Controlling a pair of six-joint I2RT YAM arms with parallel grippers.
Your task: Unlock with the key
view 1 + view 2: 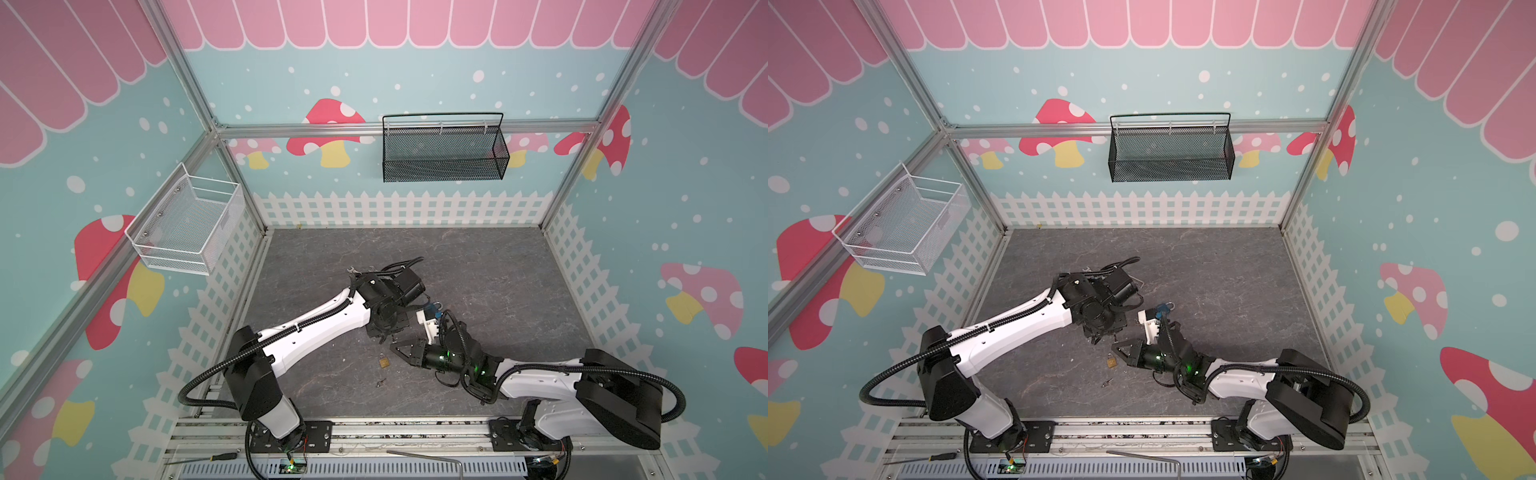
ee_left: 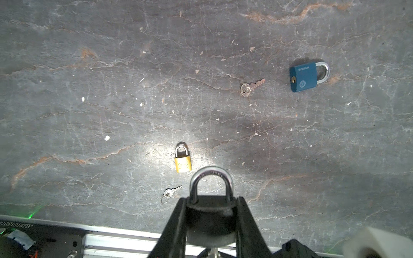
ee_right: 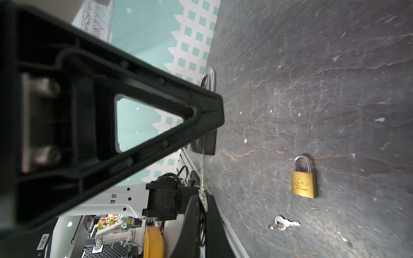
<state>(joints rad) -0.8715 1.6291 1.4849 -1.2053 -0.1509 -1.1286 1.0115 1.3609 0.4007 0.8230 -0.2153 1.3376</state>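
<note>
- Altogether, one grey, stone-patterned table [image 1: 498,270] was seen, walled on three sides by mushroom-printed panels.
- Two arms were counted, a left arm [image 1: 316,328] and a right arm [image 1: 540,376], both stretched toward the middle of the table.
- Two baskets were hung on the walls: a white wire basket [image 1: 174,224] on the left panel and a black mesh basket [image 1: 444,158] on the back one.
- Two grippers were counted.
  - The left gripper [image 2: 211,201] was clamped on the black padlock [image 2: 210,212], which was held above the table.
  - The right gripper [image 3: 203,198] was pinched tight on a key [image 3: 203,172], whose blade was run up to the underside of that padlock. Whether it was seated in the keyway could not be told.
- Three padlocks were counted: the black one in the grip, a blue padlock [image 2: 304,77] and a smaller brass padlock [image 2: 183,163]. The last two were laid flat on the table, well apart.
- Three keys were counted: the held one, a loose key [image 2: 251,86] near the blue padlock, and a small ringed key [image 2: 171,193] just beside the brass padlock.
- In both top views the black padlock and the held key were hidden by the wrists, and the blue padlock was shown only in part.
- The held key's full length was shown in the right wrist view alone.
- The loose key and the whole blue padlock were made out in the left wrist view alone.
</note>
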